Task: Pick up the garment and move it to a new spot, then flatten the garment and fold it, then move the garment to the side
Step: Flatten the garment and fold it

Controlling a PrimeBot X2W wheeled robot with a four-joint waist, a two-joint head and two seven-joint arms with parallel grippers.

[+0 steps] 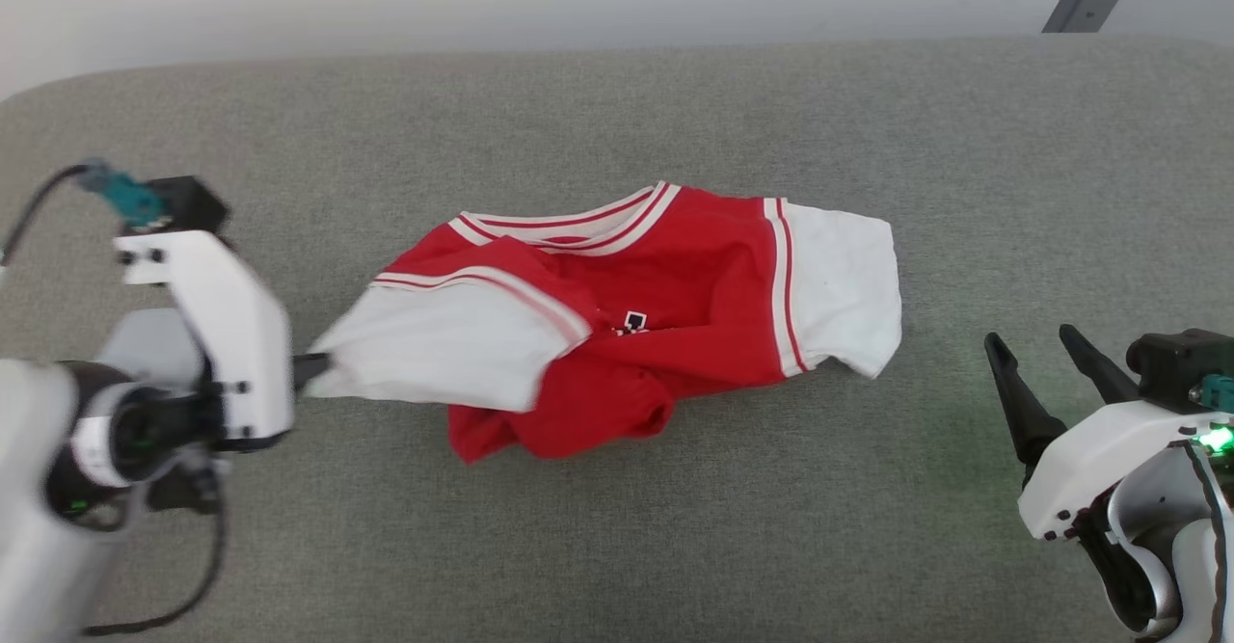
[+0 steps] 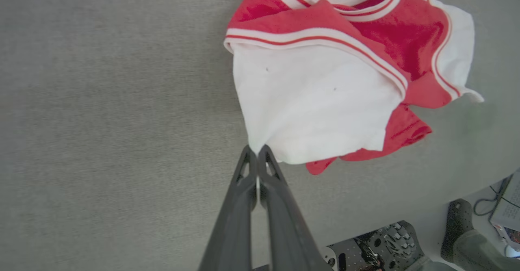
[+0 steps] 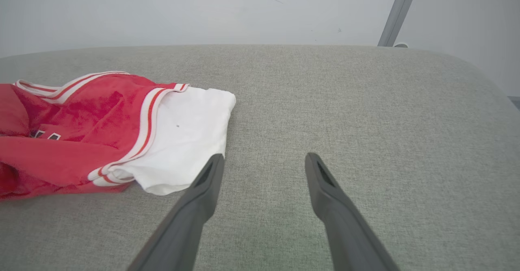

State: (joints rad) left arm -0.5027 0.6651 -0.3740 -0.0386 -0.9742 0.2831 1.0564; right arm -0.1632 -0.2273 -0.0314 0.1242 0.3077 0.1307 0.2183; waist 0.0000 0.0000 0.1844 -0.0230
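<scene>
Jaws of L gripper [image 2: 257, 151] clamped on garment [image 2: 317, 100] sleeve corner; R gripper [image 3: 264, 159] jaws wide apart, near other sleeve.

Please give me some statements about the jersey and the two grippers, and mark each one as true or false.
1. The left gripper is shut on a corner of the red jersey's white sleeve. True.
2. The right gripper holds the other sleeve. False: it is open and apart from the jersey.
3. The jersey lies flat and fully spread. False: it is crumpled, with its red body bunched.
4. The jersey rests on a grey fabric surface. True.
</scene>
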